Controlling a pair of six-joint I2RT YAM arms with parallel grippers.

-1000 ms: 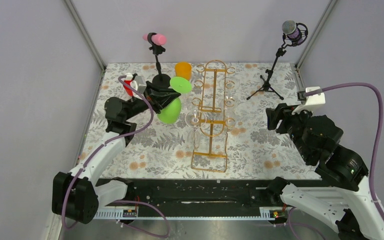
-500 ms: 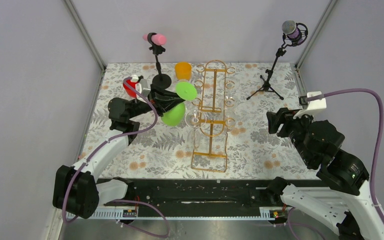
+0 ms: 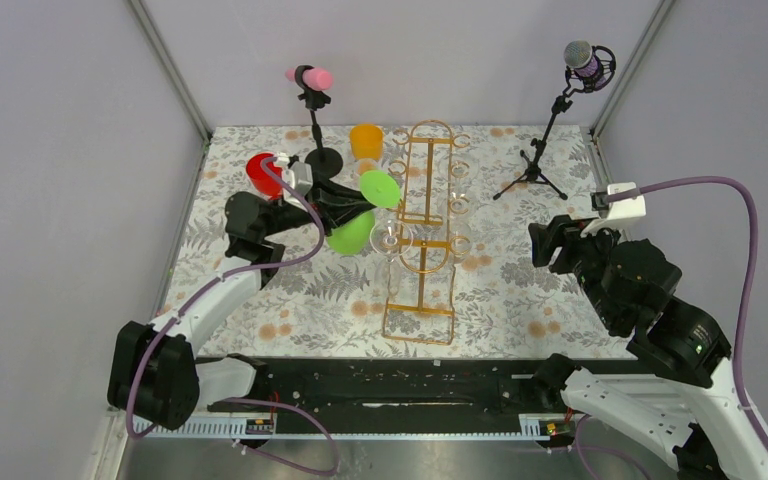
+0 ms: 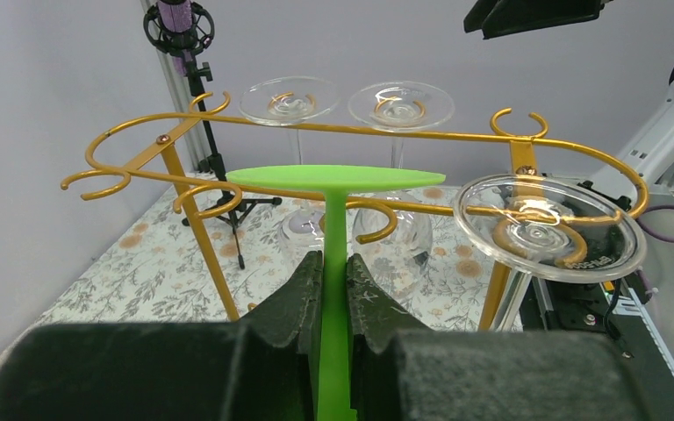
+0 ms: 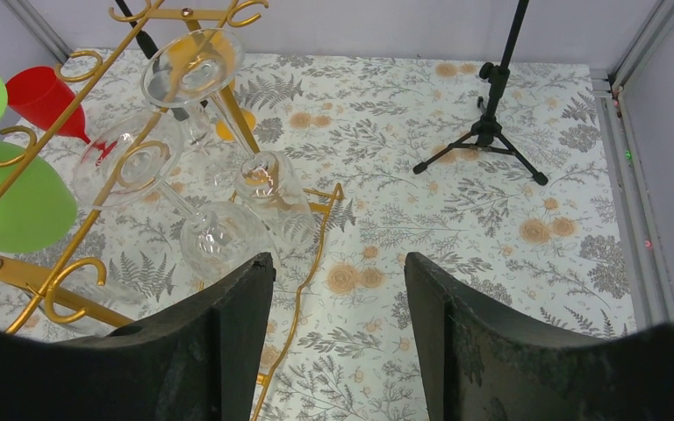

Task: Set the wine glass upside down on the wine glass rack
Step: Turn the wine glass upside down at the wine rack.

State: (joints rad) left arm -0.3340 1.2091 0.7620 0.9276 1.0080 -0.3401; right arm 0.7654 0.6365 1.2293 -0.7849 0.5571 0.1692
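Red cup (image 3: 260, 172) stands on the counter (image 3: 520, 290) just behind the left tool's wrist. The left tool (image 4: 334, 285) is clamped on the stem of the green glass (image 4: 334, 219). Both fingers (image 4: 309, 294) press the stem, one from each side. The glass is upside down, with its flat foot above the fingertips and its bowl below the tool, clear of the counter. The foot sits level with the side hooks of the rack (image 4: 456, 133), which stands just ahead of the tool. The foot is just beside the near-side hooks. Whether it touches one cannot be told.

A pink mic (image 3: 310, 77) on a round base stands beyond the left tool. An orange cup (image 3: 366, 140) is a little to its right, near the far end of the rack.

The gold wire rack stands upright between the two tools. Clear glasses (image 4: 548, 226) hang foot-up in its hooks: one on the side facing the left tool and two on the far side.

A tripod mic (image 3: 587, 60) stands at the far right corner, well beyond the right tool. The right tool (image 5: 340, 267) hangs above the counter to the right of the rack, well apart from it. Its fingers are spread wide and hold nothing.
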